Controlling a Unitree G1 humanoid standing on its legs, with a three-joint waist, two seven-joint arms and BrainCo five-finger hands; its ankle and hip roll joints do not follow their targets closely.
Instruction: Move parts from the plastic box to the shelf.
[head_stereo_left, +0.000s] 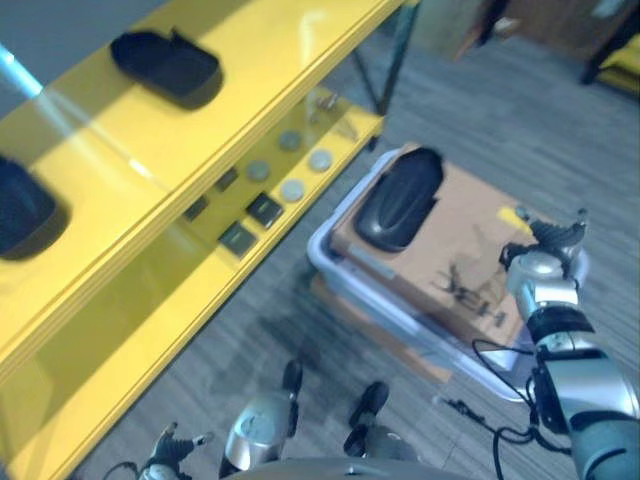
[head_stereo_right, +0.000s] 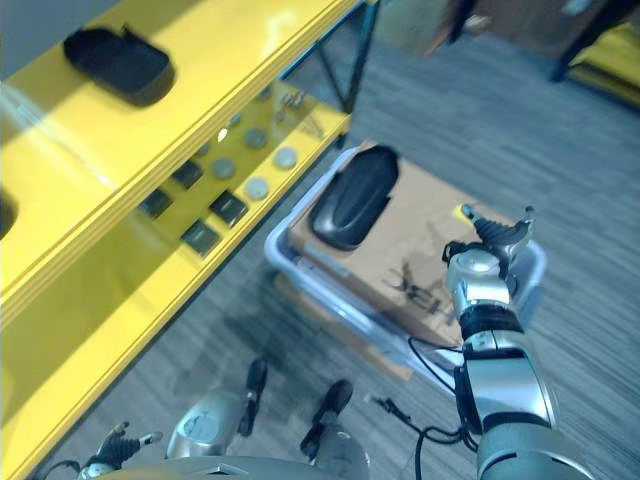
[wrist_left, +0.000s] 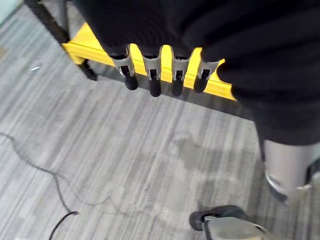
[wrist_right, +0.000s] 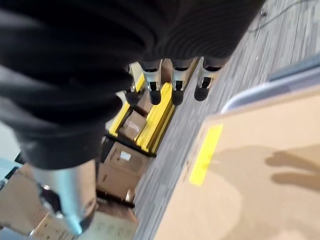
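Note:
A clear plastic box (head_stereo_left: 330, 262) stands on the floor beside the yellow shelf (head_stereo_left: 230, 110). A brown cardboard sheet (head_stereo_left: 470, 250) covers the box, and one black oval part (head_stereo_left: 400, 198) lies on its far end. Two more black parts (head_stereo_left: 165, 62) rest on the shelf's top tier, the second (head_stereo_left: 20, 205) at the left edge. My right hand (head_stereo_left: 545, 250) hovers over the box's right rim, open and holding nothing; its straight fingers (wrist_right: 172, 80) show above the cardboard (wrist_right: 260, 190). My left hand (head_stereo_left: 170, 450) hangs low near the floor, fingers (wrist_left: 152, 75) straight and empty.
The shelf's lower tier (head_stereo_left: 150, 320) carries small black squares (head_stereo_left: 265, 209) and grey discs (head_stereo_left: 292, 189). A dark shelf post (head_stereo_left: 395, 60) stands behind the box. Grey striped carpet (head_stereo_left: 500, 110) lies around it. Cardboard boxes (wrist_right: 120, 165) sit under another yellow rack.

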